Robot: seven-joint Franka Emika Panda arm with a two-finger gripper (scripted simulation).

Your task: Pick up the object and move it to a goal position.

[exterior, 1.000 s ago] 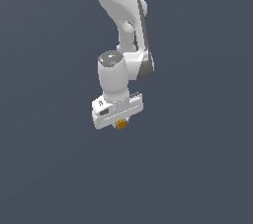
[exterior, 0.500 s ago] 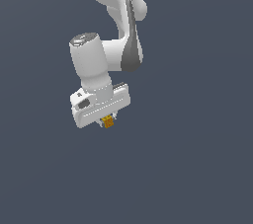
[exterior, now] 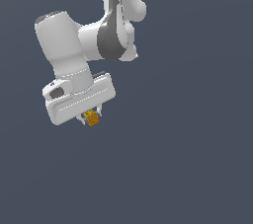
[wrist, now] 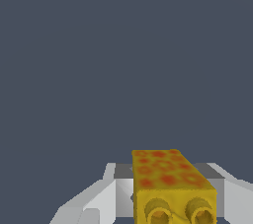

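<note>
The object is a tiny yellow-orange block with reddish-orange spots (exterior: 91, 117). It sits between the short fingers of my white gripper (exterior: 91, 117), which is shut on it. In the exterior view the gripper hangs under the white arm, left of centre, tilted, with the block poking out below the hand. In the wrist view the block (wrist: 168, 176) looks elongated, with two round holes on its near face, and grey-white fingers (wrist: 106, 193) flank it on both sides. No goal marker shows in either view.
Only a plain dark blue-grey background surrounds the arm (exterior: 99, 35) in both views. No table edge, container or other object is visible.
The arm has swung toward the exterior view's left and slightly upward, carrying the block with it. The hand has tilted more. The gripper has stayed shut on the block.
</note>
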